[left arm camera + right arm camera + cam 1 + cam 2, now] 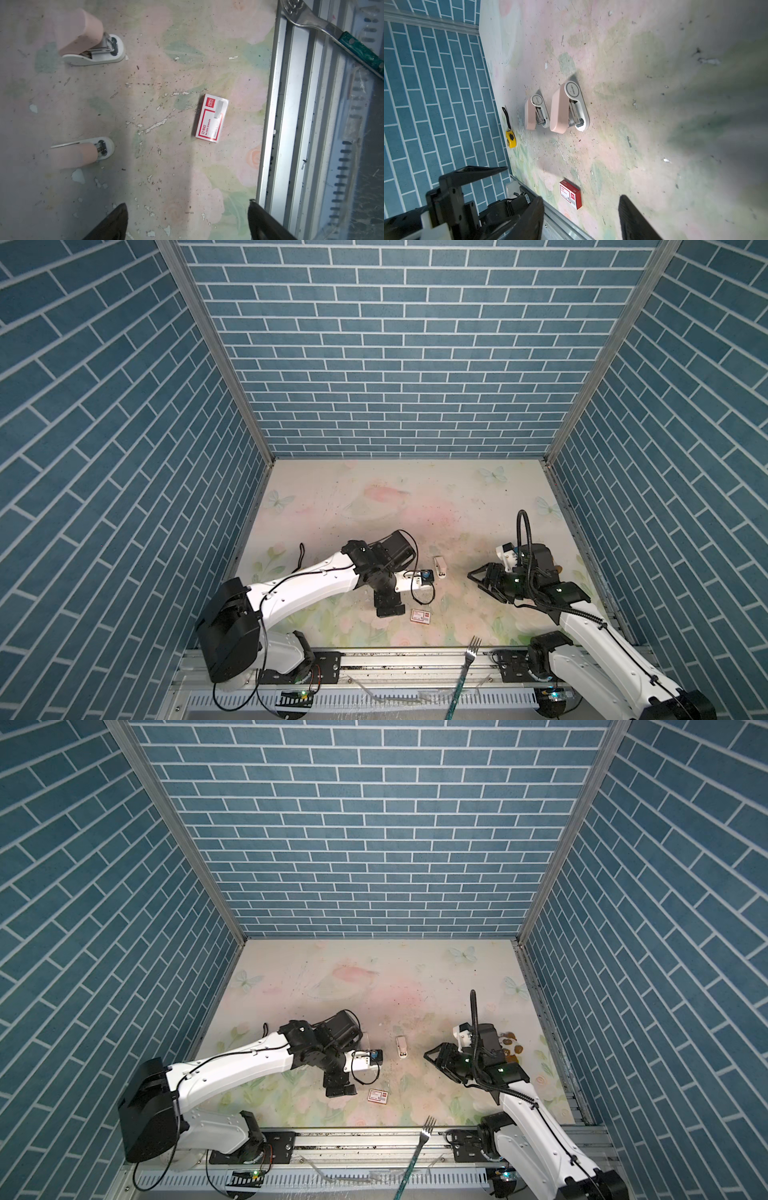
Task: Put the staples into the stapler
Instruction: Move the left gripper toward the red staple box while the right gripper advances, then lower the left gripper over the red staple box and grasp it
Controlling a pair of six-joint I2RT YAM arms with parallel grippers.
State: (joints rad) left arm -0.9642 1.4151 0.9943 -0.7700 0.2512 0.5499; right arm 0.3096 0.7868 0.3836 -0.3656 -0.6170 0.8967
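Left wrist view: closed staple box (212, 118) lies label-up right of centre, ahead of left gripper (188, 204), jaws wide and empty, likely staged for pickup.

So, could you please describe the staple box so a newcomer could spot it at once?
On the floral table, look near the front rail, beside the left arm's tool. The staple box lies flat there, a small white carton with red border, unlike the pink stapler farther back.
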